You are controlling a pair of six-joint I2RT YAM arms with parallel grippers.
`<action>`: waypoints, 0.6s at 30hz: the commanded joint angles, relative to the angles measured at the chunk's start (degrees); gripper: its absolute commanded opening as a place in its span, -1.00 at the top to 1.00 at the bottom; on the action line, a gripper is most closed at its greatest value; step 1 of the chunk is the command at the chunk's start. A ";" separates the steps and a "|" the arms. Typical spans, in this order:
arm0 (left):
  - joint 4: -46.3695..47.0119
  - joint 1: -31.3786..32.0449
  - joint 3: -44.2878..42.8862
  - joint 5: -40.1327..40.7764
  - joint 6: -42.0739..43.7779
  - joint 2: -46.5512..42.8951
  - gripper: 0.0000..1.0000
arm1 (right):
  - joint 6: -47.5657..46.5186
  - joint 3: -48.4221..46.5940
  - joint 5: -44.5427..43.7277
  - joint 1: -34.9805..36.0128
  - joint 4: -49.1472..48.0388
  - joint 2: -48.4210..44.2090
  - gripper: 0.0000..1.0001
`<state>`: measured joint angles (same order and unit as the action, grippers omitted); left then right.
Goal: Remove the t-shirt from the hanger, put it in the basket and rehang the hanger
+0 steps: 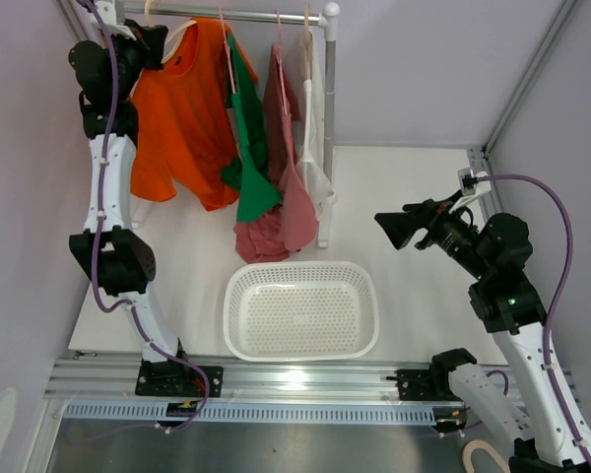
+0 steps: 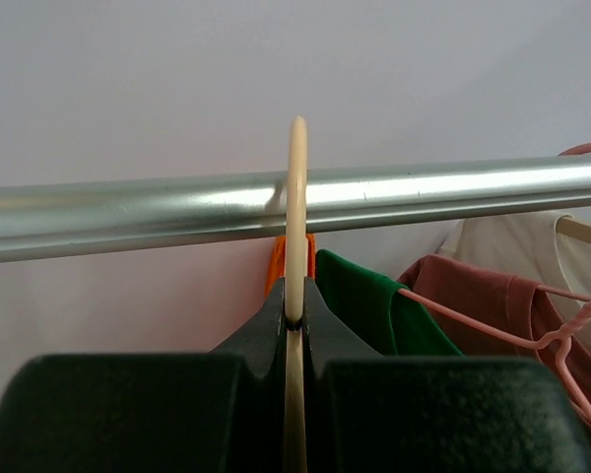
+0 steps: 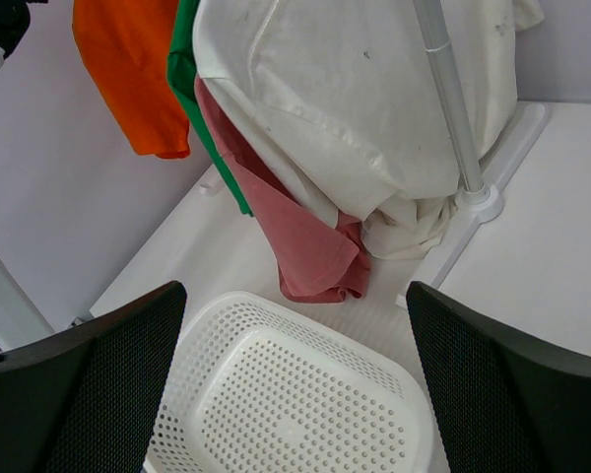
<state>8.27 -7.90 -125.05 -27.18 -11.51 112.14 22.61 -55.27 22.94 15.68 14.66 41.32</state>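
Observation:
An orange t-shirt (image 1: 182, 108) hangs on a cream hanger (image 1: 180, 33) at the left end of the metal rail (image 1: 266, 17). My left gripper (image 1: 150, 44) is up at the rail, shut on the hanger's cream hook (image 2: 296, 207), which passes over the rail (image 2: 424, 192). A sliver of the orange shirt (image 2: 276, 264) shows just behind my left gripper (image 2: 295, 301). My right gripper (image 1: 394, 229) is open and empty, hovering right of the rack and looking down at the basket. The orange shirt (image 3: 128, 69) also shows at the top left of the right wrist view.
A green shirt (image 1: 251, 168), a dusty-pink shirt (image 1: 288, 202) and a white shirt (image 1: 315, 148) hang on the same rail, to the right of the orange one. The rack's post (image 1: 327, 128) stands at the right end. A white perforated basket (image 1: 300, 267) sits near the front.

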 commanded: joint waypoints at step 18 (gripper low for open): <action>-1.76 0.17 -2.12 11.00 -4.22 -8.51 0.99 | 1.82 0.16 2.37 0.40 -1.82 0.25 -0.99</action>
<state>4.34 -7.86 -126.10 -19.73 -14.98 109.54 23.81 -55.16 23.77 15.70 14.59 41.82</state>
